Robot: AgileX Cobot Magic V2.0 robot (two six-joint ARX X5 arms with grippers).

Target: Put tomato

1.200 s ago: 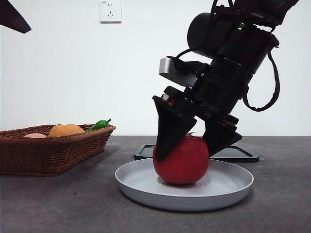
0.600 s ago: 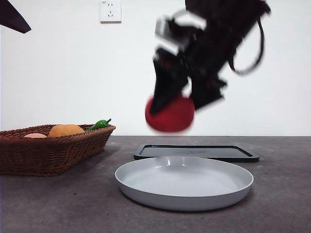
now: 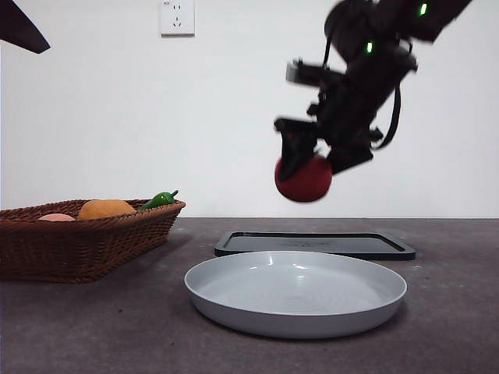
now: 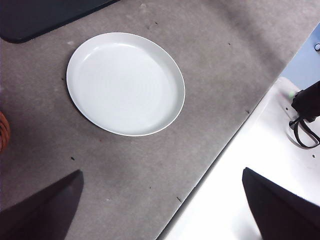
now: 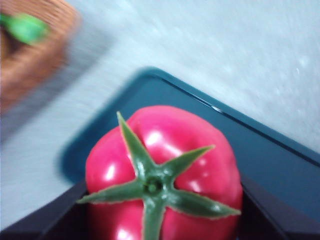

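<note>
Gripping the tomato (image 3: 304, 178) in mid-air, right gripper (image 3: 321, 160) fingers clamped on it, above the dark tray (image 3: 312, 243). Left gripper (image 4: 162, 210) fingers apart, high up, left of the plate (image 4: 125, 82).

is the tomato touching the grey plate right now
Apart. The front view shows the tomato held in the right pincer high in the air, with bare white wall between it and the grey plate on the table below.

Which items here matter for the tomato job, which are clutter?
In play:
tomato, held in the air by the right pincer
dark tray

Lying about:
grey plate
basket with an orange fruit and green pepper
left pincer, waiting
</note>
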